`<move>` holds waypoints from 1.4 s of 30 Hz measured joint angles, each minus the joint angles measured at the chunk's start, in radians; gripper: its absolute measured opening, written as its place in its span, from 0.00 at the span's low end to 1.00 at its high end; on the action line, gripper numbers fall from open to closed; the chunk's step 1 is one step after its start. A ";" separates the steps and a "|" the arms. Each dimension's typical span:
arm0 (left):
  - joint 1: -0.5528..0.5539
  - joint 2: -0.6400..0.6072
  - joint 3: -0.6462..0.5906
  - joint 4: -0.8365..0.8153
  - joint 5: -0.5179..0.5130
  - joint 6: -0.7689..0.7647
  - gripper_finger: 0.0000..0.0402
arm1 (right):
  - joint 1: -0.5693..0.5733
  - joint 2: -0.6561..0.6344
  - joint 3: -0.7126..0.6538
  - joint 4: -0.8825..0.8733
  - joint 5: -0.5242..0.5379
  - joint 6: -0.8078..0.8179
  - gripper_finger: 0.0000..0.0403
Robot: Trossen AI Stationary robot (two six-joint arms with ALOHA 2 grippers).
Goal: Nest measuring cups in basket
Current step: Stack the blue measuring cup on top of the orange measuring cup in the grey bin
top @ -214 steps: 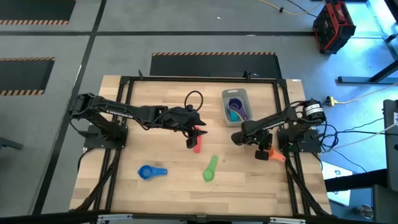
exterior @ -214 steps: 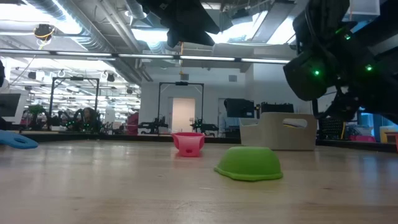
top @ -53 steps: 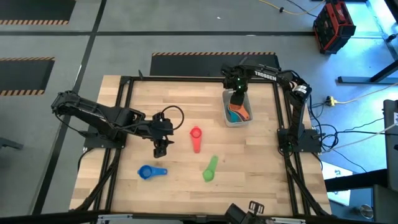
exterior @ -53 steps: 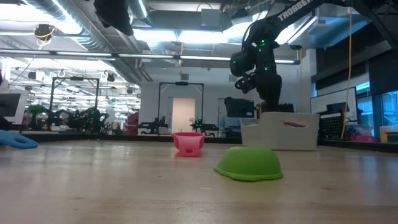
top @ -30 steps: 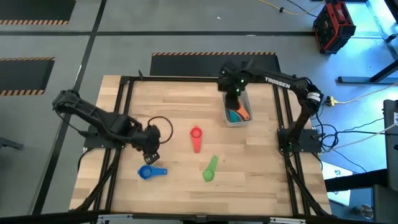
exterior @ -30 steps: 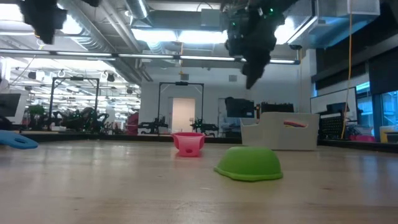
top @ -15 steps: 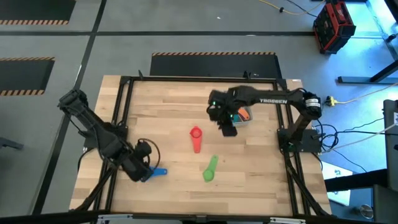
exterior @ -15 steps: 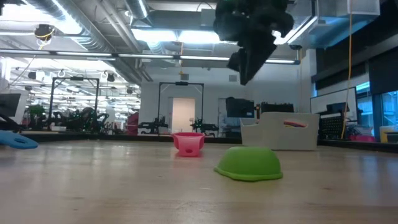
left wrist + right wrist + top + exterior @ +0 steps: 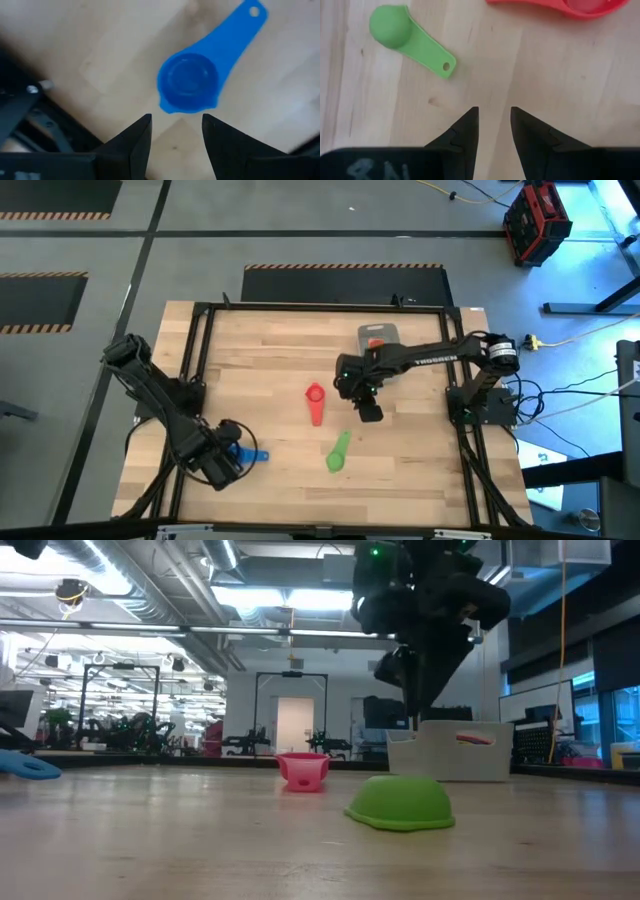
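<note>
Beyond both grippers, the pale wooden table (image 9: 280, 350) was seen. Just ahead of the left gripper (image 9: 175, 131), parted and empty, lay the blue plastic measuring cup (image 9: 192, 82). The right gripper (image 9: 494, 124), narrowly parted and empty, was held near the green plastic cup (image 9: 402, 34) and red plastic cup (image 9: 570, 7).

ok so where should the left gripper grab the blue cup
Probably the flat handle of the blue cup, from straight above, a little beyond where the open left gripper hovers. The cup lies flat on the table, so the thin handle fits between the fingers more easily than the round bowl.
</note>
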 joint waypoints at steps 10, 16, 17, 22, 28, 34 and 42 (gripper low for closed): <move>0.000 -0.002 -0.162 0.139 -0.013 0.005 0.42 | 0.037 0.000 0.000 0.005 0.000 0.000 0.29; 0.007 -0.002 -0.299 0.312 0.045 0.028 0.42 | 0.039 0.000 0.000 0.005 -0.001 0.000 0.30; 0.009 -0.002 -0.317 0.344 0.052 0.029 0.42 | 0.039 0.000 0.000 0.005 -0.001 0.000 0.30; 0.010 -0.004 -0.391 0.469 0.068 0.025 0.42 | 0.039 0.000 0.000 0.005 -0.001 0.000 0.30; 0.011 -0.007 -0.415 0.484 0.087 0.026 0.42 | 0.039 -0.001 0.000 -0.004 -0.001 0.000 0.30; 0.047 -0.006 -0.415 0.484 0.116 0.061 0.37 | 0.038 -0.015 0.000 -0.048 -0.001 0.000 0.30; 0.220 -0.006 -0.404 0.484 0.128 0.376 0.09 | 0.036 -0.137 -0.005 -0.101 -0.003 0.003 0.30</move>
